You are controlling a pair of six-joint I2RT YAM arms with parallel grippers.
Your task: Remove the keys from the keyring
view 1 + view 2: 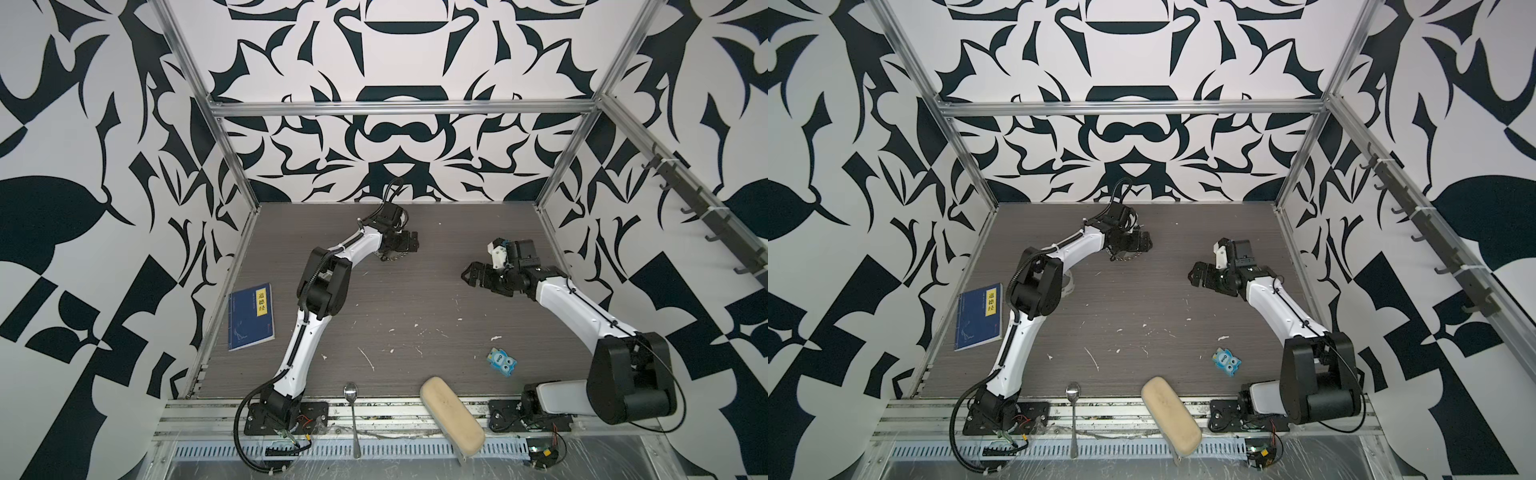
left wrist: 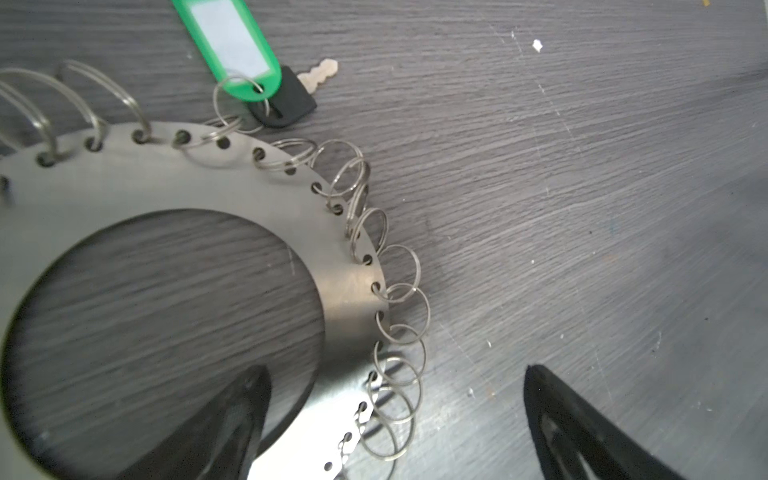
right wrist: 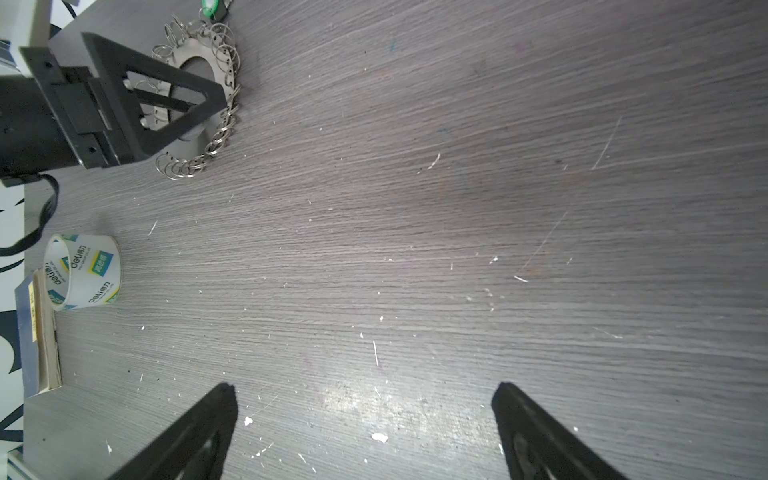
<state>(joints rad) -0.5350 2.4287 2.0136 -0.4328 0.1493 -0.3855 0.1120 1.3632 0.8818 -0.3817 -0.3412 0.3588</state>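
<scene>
Keyring [image 2: 257, 195] flat on the counter [image 1: 415, 316], toward the back wall, right under my left hand [image 2: 395, 370]! It was a steel disc with a round hole in its middle and small split rings threaded through holes all along the rim. My left hand hung over it with its fingers spread wide and nothing gripped. One fingertip [image 2: 249, 386] was over the central hole and its mate was out past the rim over bare wood, so the ringed edge sat between the two. Whether either tip touched metal, I could not tell.

And the keys [image 2: 286, 102]: black-headed, green-tagged, hooked by one small ring to the disc's rim. They lay on the counter just outside the disc, on the stretch of rim far from my fingertips.

My right hand [image 3: 365, 385] stood well apart from all that. Its fingers were just as wide, holding nothing, over scratched bare counter.

A tape roll [image 3: 83, 272] sat near a blue book [image 1: 251, 318] by the left wall. At the front edge lay a spoon [image 1: 352, 411] and a beige case [image 1: 452, 415], with a blue packet [image 1: 502, 362] near my right arm's base.
</scene>
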